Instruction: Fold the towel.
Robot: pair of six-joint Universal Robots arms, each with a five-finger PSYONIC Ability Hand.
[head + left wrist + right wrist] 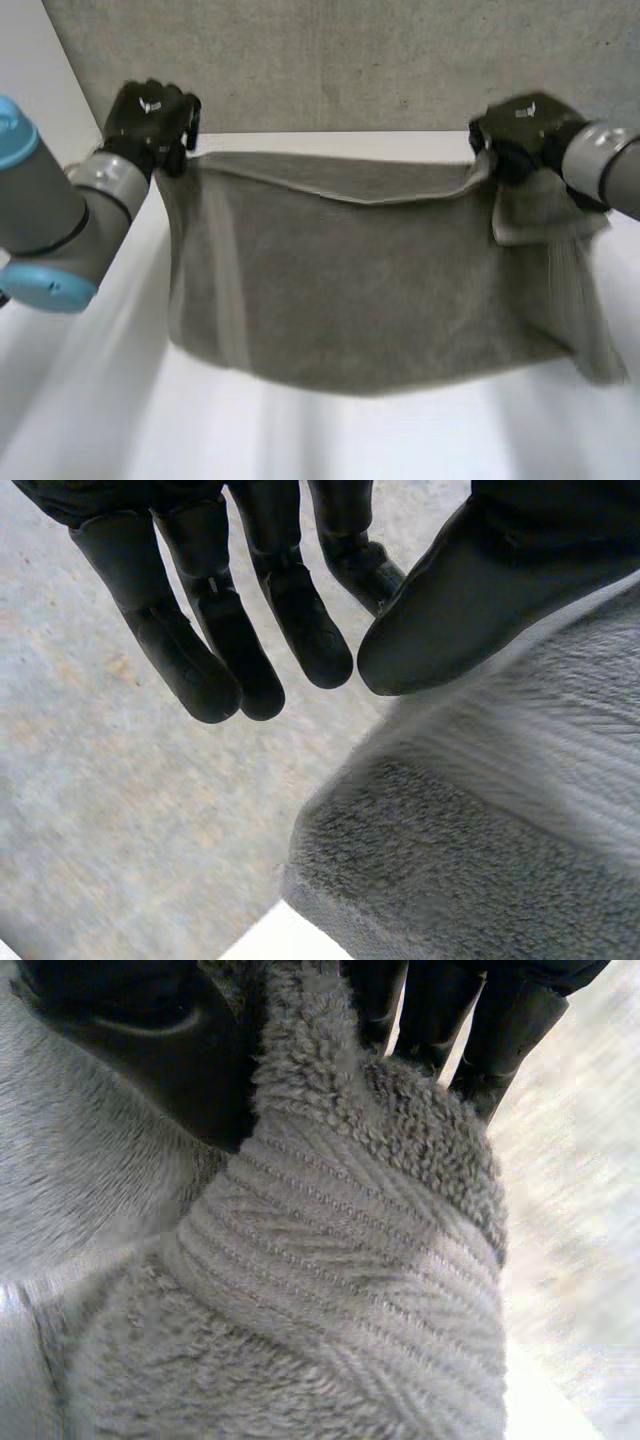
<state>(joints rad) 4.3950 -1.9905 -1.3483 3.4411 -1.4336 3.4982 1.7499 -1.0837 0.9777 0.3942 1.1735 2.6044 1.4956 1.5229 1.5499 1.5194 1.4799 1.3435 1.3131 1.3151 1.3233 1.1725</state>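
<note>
Above the desk point(420, 445), the grey towel point(380, 290) hangs spread by its two upper corners. The right robot hand point(520, 130) pinches one corner between thumb and fingers. The left robot hand point(150, 115) has curled fingers and grips the other corner. That corner could slip off and spoil the fold.

We find ourselves at what looks like a robotics lab bench: a plain white table point(300, 440) against a speckled grey wall point(350, 60), with a left arm point(60, 220) and right arm point(605, 165), grey-jointed and blue-capped, reaching over it.
</note>
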